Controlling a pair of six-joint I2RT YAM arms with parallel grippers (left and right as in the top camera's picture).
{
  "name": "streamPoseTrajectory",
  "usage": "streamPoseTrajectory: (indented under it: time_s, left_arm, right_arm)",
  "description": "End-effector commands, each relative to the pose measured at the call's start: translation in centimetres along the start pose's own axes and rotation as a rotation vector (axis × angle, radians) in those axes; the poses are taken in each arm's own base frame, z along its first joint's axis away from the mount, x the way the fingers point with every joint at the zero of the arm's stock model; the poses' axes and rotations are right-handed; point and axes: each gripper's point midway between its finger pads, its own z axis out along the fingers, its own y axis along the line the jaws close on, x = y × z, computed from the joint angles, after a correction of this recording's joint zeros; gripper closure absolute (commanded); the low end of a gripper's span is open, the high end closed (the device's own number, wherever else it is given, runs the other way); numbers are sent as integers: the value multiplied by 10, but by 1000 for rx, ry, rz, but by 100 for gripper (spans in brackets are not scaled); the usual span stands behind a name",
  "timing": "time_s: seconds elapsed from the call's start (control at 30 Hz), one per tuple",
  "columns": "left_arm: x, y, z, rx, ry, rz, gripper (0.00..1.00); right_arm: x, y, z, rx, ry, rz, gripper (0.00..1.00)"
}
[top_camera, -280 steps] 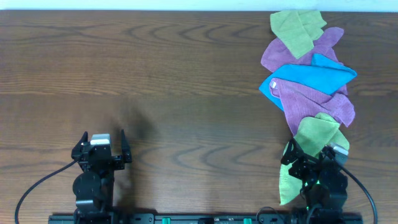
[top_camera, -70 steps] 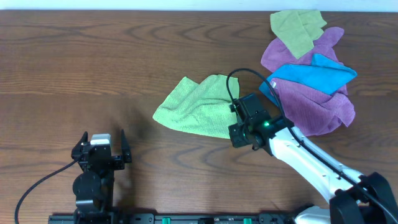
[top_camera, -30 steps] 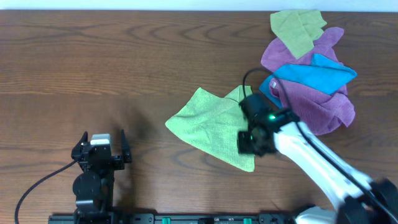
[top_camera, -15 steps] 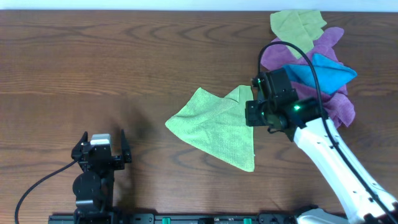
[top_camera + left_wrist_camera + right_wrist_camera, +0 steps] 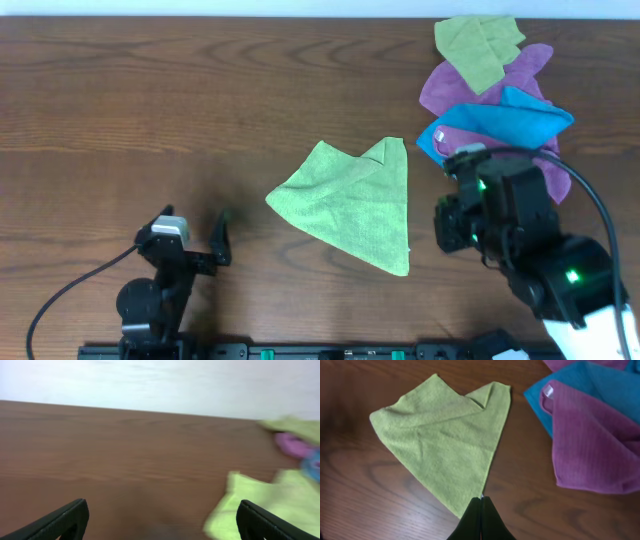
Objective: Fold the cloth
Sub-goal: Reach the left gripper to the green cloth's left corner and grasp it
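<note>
Cloth (image 5: 345, 205), fuzzy lime-green microfibre, lies rumpled, roughly triangular.

**What you cannot make out**

In the right wrist view, the bottom edge cuts off the right tool (image 5: 480, 515). Its tips overlap the near corner of the cloth (image 5: 445, 445), so you cannot tell whether they touch it. The purple cloth (image 5: 592, 445) and blue cloth (image 5: 600, 385) run past the top and right edges.

From overhead, the right arm (image 5: 520, 230) hides its own tool and the near part of the purple cloth.

The left wrist view is blurred. You see only two finger ends of the left tool (image 5: 161, 512) at the bottom edge, and the cloths are smears.
</note>
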Motion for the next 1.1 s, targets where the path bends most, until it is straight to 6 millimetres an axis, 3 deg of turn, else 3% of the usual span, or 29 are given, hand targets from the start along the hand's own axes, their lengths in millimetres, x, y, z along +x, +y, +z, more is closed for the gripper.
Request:
streamPoseTrajectory:
  time_s: [0.0, 0.07, 0.1, 0.27, 0.37, 0.43, 0.53, 0.73, 0.83, 1.0, 1.07]
  left_arm:
    - [-1, -29, -1, 170, -5, -49, 5]
    - [-13, -36, -3, 211, -53, -45, 5]
    - [-21, -41, -5, 241, -81, -35, 5]
    - [-61, -59, -14, 339, -224, -109, 4]
    - [-73, -68, -10, 374, -219, -130, 4]
    - [-79, -71, 3, 370, -146, -145, 4]
    - [-88, -81, 34, 387, -17, -118, 4]
    - [-81, -111, 117, 416, 371, 51, 4]
    - [-72, -110, 162, 326, 526, 188, 4]
    - [-55, -110, 213, 265, 653, 292, 4]
    - [-43, -112, 229, 257, 683, 298, 0]
  right_arm:
    - [1, -7, -9, 39, -11, -30, 66]
    - [6, -7, -8, 41, 10, -30, 13]
    - [8, -8, -8, 43, 22, -31, 1]
    - [21, -10, -15, 49, 51, 11, 1]
    - [3, -9, -33, 42, -44, 13, 1]
    - [-19, -6, -55, 29, -147, 4, 1]
    - [-33, -4, -74, 20, -206, -1, 1]
    - [-30, -4, -78, 14, -196, 79, 1]
    - [-31, -4, -78, 9, -197, 122, 1]
    - [-31, -4, -78, 7, -197, 150, 2]
    - [-31, -4, -78, 6, -198, 150, 3]
